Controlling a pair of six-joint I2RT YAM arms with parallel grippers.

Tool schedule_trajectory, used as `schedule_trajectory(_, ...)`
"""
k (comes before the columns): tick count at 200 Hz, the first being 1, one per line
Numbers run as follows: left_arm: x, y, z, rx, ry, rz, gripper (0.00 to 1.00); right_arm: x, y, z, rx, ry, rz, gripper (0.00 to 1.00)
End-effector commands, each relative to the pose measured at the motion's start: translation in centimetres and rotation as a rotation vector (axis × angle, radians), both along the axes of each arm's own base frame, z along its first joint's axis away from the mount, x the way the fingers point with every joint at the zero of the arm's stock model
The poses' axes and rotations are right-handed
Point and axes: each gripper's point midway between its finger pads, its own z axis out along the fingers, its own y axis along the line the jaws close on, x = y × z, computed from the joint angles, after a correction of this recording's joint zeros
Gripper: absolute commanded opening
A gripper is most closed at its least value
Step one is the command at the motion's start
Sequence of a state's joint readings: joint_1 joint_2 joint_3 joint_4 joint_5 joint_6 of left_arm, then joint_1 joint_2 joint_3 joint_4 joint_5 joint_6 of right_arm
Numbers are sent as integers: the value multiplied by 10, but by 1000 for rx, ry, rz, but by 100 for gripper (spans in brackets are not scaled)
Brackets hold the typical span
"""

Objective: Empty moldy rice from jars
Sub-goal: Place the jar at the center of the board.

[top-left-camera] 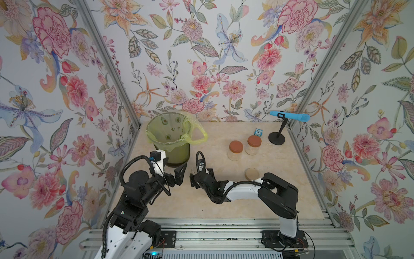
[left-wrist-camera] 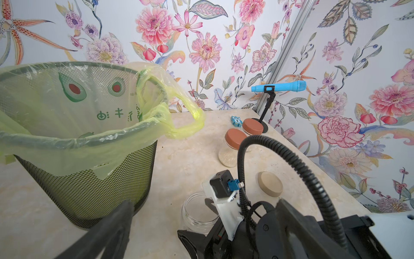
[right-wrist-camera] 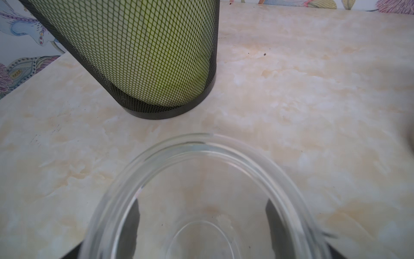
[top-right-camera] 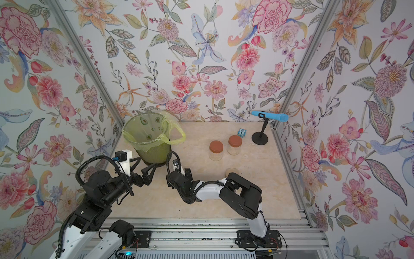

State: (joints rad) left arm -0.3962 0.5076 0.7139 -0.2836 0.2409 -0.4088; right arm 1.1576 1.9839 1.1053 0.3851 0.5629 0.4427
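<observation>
Clear glass: we see an open jar (right-wrist-camera: 201, 179), seemingly empty, clamped in the right gripper (right-wrist-camera: 202, 215) close to the base of the green bin (top-left-camera: 179, 153). The left gripper (top-right-camera: 145, 166) hangs beside it, fingers apart. Farther back on the table (top-left-camera: 224, 201) stand two brown-lidded jars (top-left-camera: 235, 152) (top-left-camera: 253, 145) holding pale rice (left-wrist-camera: 227, 157). A beige lid (top-left-camera: 252, 174) lies loose.
</observation>
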Motion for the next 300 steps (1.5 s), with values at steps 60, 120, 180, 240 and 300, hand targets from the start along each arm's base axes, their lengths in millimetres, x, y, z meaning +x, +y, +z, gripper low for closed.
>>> schedule_trajectory(60,-11,0,-3,-5,11,-20,100,-7,15,4,109,-90,-25,30)
schedule_trajectory(120,-8,-2,-4,-18,6,-22,100,-16,19,-5,54,-90,17,60)
schedule_trajectory(180,-2,-3,-1,-20,-9,-17,100,-23,24,-5,37,-71,73,100)
schedule_trajectory(240,4,-5,4,-2,-34,-13,100,-28,23,2,28,-67,96,100)
schedule_trajectory(300,13,-8,17,32,-73,-15,100,-35,21,14,-18,-51,157,100)
